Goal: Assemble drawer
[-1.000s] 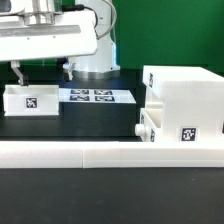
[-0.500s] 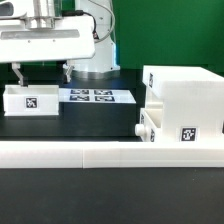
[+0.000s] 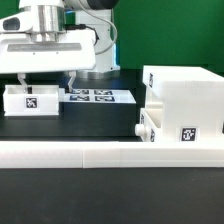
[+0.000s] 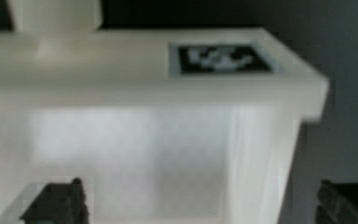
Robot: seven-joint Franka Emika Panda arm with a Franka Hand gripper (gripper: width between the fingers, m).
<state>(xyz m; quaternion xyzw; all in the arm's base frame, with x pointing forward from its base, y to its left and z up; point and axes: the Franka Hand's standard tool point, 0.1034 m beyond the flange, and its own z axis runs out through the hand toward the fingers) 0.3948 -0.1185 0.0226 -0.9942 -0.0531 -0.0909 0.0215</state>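
A small white drawer tray [image 3: 30, 100] with a square marker on its front stands on the black table at the exterior view's left. My gripper [image 3: 47, 85] hangs just above it, open, with one finger [image 3: 22, 82] on each side of the tray's right wall and nothing held. In the wrist view the tray [image 4: 140, 110] fills the picture, with its marker [image 4: 220, 58] on top, and the dark fingertips [image 4: 55, 200] stand wide apart on either side of its right wall. The large cube housing [image 3: 185, 95] stands at the exterior view's right. A second small white part [image 3: 148, 125] sits against its lower left side.
The marker board [image 3: 95, 97] lies flat just right of the tray in the exterior view. A long low white rail [image 3: 110, 152] runs across the front of the table. The arm's base [image 3: 95, 50] stands behind the marker board.
The gripper has come down, so its fingers now hang lower at the tray's right wall. The tray and housing have not moved.
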